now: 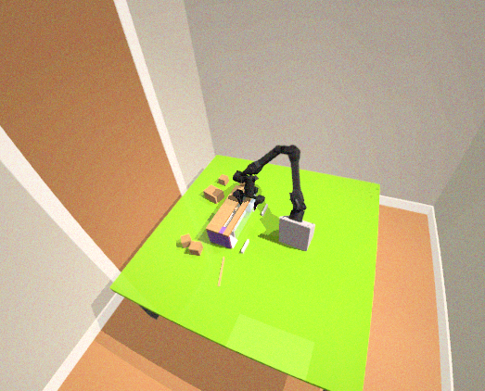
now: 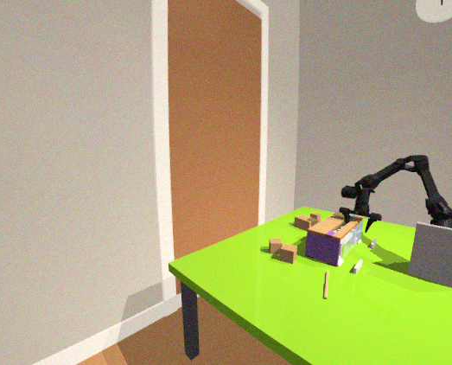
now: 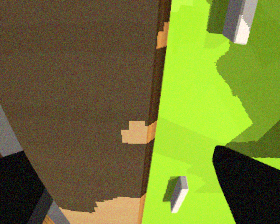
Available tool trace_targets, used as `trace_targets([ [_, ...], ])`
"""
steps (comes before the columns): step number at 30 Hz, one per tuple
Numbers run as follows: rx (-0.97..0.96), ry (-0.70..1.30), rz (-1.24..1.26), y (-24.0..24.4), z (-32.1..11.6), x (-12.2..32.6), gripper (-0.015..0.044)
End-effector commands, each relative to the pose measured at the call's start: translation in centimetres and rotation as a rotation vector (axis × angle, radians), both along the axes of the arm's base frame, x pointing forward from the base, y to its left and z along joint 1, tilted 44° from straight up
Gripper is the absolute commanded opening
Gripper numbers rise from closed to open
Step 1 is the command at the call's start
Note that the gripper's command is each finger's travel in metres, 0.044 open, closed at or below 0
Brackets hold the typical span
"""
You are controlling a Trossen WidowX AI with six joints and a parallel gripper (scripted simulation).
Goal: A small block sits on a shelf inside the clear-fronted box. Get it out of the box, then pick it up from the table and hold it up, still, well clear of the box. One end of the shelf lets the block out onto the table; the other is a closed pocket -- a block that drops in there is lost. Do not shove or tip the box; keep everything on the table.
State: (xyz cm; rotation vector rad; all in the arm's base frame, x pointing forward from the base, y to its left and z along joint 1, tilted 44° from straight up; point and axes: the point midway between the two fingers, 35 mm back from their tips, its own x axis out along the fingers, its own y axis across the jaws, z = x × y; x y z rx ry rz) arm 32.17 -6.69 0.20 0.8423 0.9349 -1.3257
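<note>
The box (image 1: 223, 217) (image 2: 323, 247) (image 3: 91, 90) stands on the green table (image 1: 278, 296) (image 2: 372, 320), with a wooden top, a narrow slot along it, a purple end and a clear front (image 2: 351, 245). My gripper (image 1: 248, 201) (image 2: 357, 226) (image 3: 144, 149) is open and empty, pointing down at the far end of the box. One finger is over the top and the other is out past the clear front. In the wrist view the shaded top lies between the fingers, with its front edge right of the middle. I cannot make out the small block or the shelf inside.
Several brown blocks lie behind the box (image 1: 213, 194) (image 2: 302, 222) and beyond its purple end (image 1: 195, 248) (image 2: 288, 253). Two short white bars (image 1: 245, 245) (image 2: 358, 266) (image 3: 179, 194) lie before the clear front. A thin wooden stick (image 1: 221, 271) (image 2: 327, 284) lies nearer. A grey panel (image 1: 297, 233) (image 2: 438, 255) stands by the arm base.
</note>
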Motion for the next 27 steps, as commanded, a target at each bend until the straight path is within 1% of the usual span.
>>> trace_targets([
  [1, 0.001, 0.002, 0.001, 0.9, -0.9, -0.1, 0.0400],
  [23, 0.004, 0.003, 0.001, 6.2, -6.0, -0.7, 0.0400],
  [27, 0.004, 0.003, 0.001, 5.5, -5.4, -0.7, 0.0400],
])
